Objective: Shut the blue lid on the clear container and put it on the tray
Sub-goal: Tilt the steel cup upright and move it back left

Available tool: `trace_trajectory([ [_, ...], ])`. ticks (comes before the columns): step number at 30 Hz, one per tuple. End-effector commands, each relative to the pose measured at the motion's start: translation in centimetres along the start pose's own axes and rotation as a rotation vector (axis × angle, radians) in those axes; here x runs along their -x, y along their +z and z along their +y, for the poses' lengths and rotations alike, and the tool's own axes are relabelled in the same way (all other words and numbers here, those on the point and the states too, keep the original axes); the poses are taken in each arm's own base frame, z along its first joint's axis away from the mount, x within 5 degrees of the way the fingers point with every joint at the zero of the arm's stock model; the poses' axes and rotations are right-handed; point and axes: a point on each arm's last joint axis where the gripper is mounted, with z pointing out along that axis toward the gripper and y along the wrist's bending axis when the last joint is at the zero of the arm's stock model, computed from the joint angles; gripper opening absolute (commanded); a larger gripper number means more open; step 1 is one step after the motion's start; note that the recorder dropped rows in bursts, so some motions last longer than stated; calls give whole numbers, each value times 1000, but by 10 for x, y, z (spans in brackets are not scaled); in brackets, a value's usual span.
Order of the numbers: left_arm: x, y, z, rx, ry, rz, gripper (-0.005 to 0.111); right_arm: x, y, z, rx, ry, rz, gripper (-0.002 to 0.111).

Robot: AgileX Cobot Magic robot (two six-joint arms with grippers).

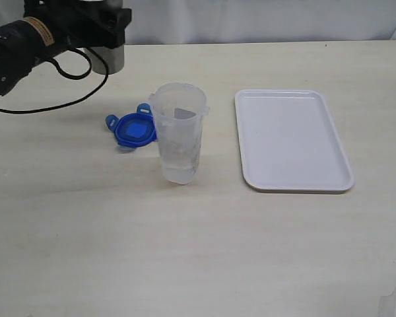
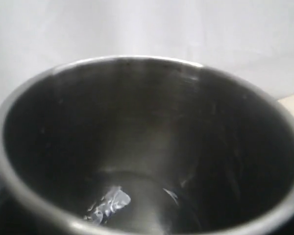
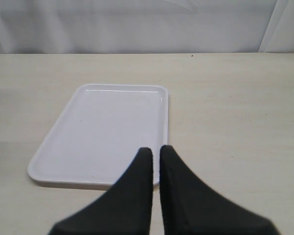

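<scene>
A pale wood-grain counter (image 1: 198,251) is backed by a white curtain (image 1: 251,20). On it a tall, translucent, slightly tapered plastic container (image 1: 178,135) stands upright and uncapped. It is set between a small round bright-blue plastic lid (image 1: 133,129) — lying flat just beside it, perhaps touching — and a flat white rectangular tray (image 1: 294,139), which lies apart and holds nothing. The right fingers (image 3: 144,169) are seen pressed together on nothing, pointed toward the tray. The left arm (image 1: 26,39) holds up, at the far left corner, a grey steel cup (image 2: 147,147), whose mouth fills the wrist view. The left fingers are hidden, but the cup is clamped between them. No step of the task is judged done. Because the lid lies so close to the narrow, probably light container, the container could be nudged over by fingers lowered for the lid. If the lid were pressed on without the container being steadied, it might slide or topple. If the tabs were left unlatched, the lid could be lost on the way to the tray.
</scene>
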Motion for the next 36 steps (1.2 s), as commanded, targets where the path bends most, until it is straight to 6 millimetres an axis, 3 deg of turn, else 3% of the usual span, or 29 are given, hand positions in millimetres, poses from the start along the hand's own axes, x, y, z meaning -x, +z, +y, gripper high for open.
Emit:
trace_trajectory([
  [1, 6, 6, 35, 61, -160, -63, 0, 0, 0, -1, -9, -6, -2, 5],
  [4, 1, 21, 51, -9, -174, -25, 0, 0, 0, -1, -9, -6, -2, 5],
  [11, -5, 57, 64, 43, -63, 38, 0, 0, 0, -1, -9, -6, -2, 5],
  [16, -15, 65, 65, 23, -69, 23, 0, 0, 0, -1, -9, -6, -2, 5],
  [23, -45, 80, 66, 2, -143, -18, 0, 0, 0, -1, -9, -6, -2, 5],
  [27, -60, 93, 71, 23, -100, 27, 0, 0, 0, -1, -9, -6, -2, 5],
  [36, -69, 117, 66, 11, -64, -10, 0, 0, 0, -1, -9, -6, -2, 5],
])
